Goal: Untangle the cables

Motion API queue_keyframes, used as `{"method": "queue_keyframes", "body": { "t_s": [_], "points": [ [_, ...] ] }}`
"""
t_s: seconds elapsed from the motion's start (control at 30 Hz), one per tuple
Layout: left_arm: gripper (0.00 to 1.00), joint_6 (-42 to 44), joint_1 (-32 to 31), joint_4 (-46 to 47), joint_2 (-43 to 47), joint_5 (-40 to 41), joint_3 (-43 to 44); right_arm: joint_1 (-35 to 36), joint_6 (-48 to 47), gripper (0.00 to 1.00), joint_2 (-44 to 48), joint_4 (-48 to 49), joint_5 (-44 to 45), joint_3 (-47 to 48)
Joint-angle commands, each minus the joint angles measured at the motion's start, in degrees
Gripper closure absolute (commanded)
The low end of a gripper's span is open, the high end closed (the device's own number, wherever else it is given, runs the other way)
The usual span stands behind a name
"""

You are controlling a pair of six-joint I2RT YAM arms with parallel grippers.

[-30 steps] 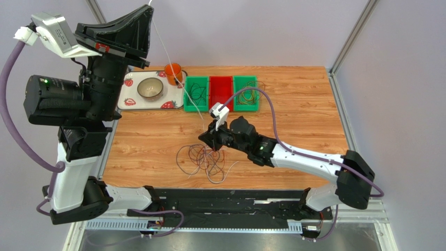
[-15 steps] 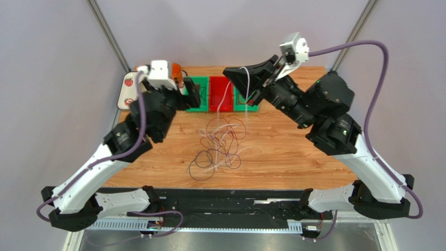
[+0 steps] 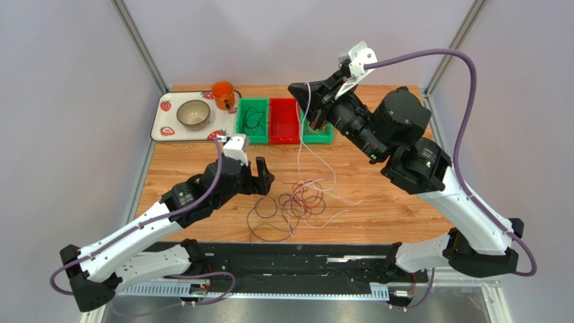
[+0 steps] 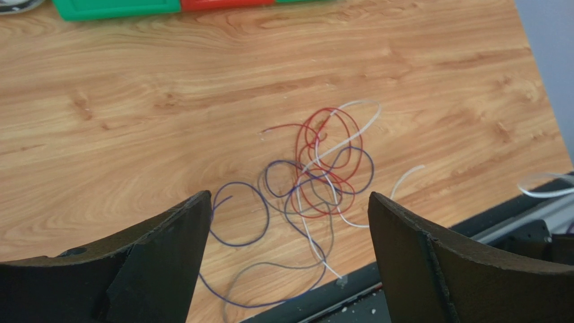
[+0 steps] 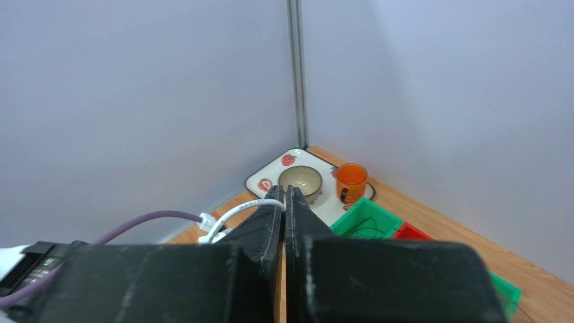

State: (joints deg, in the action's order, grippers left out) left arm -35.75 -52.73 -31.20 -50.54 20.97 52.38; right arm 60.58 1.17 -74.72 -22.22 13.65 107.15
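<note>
- We think this is a robot lab.
- We see 2 robots, a left arm point(image 3: 135, 232) and a right arm point(image 3: 471, 215), fixed to a black rail point(image 3: 290, 266) by a wooden table point(image 3: 391, 208).
- We see plain walls point(image 3: 67, 101) and metal posts point(image 3: 139, 44) around them.

In my left wrist view the red bin point(image 4: 226, 3) is cut off by the top edge. Overhead, the right pincer point(image 3: 296, 89) hides part of the green bin point(image 3: 325, 136) right of the red bin; I cannot read its contents.
</note>
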Motion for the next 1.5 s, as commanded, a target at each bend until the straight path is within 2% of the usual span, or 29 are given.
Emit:
{"method": "queue_keyframes", "body": {
  "t_s": [0.0, 0.1, 0.23, 0.37, 0.47, 0.53, 0.7, 0.83, 0.93, 1.17, 1.3, 1.47],
  "points": [
    [0.1, -1.4, 0.3, 3.9, 0.6, -7.3, -3.6, 0.2, -7.7, 1.0, -1.2, 1.8, 7.8, 1.6],
    [0.12, -2.2, 0.3, 2.6, 0.8, -7.9, -4.0, -0.3, -14.0, 1.0, -5.0, 2.1, 8.6, 3.7],
    [0.12, -2.8, 0.3, -9.9, 1.9, -3.7, -0.3, -2.5, -20.8, 1.0, -13.7, -1.9, 12.1, 9.6],
    [0.12, -4.4, 0.3, -19.8, 4.7, 0.9, 5.3, -7.9, -17.4, 1.0, -22.8, -3.6, 9.7, 16.1],
    [0.13, -7.2, 0.3, -28.2, 7.6, 4.2, 8.3, -11.0, -14.7, 1.0, -30.8, -6.3, 7.1, 27.4],
    [0.13, -7.7, 0.3, -33.9, 9.0, 5.2, 9.3, -11.7, -16.8, 1.0, -33.9, -5.4, 8.8, 33.5],
    [0.13, -6.3, 0.3, -41.7, 13.9, 4.8, 11.6, -13.9, -19.8, 1.0, -39.7, 3.8, 10.1, 37.4],
    [0.13, -5.4, 0.3, -43.2, 17.2, 2.7, 9.8, -15.4, -23.0, 1.0, -41.4, 11.6, 8.8, 33.0],
    [0.15, -4.2, 0.3, -40.5, 20.8, -1.3, 7.1, -17.2, -23.6, 1.0, -43.2, 18.6, 8.1, 30.9],
    [0.16, -5.6, 0.3, -37.4, 29.6, -0.8, 4.0, -22.3, -17.7, 1.0, -49.0, 24.8, 3.0, 34.5],
    [0.15, -6.2, 0.3, -37.9, 29.5, -0.5, 4.0, -23.9, -15.9, 1.0, -52.4, 25.6, 3.4, 38.7],
    [0.15, -6.4, 0.3, -38.5, 27.7, -0.2, 4.1, -24.8, -16.0, 1.0, -52.3, 29.2, 5.6, 37.5]
  ]
}}
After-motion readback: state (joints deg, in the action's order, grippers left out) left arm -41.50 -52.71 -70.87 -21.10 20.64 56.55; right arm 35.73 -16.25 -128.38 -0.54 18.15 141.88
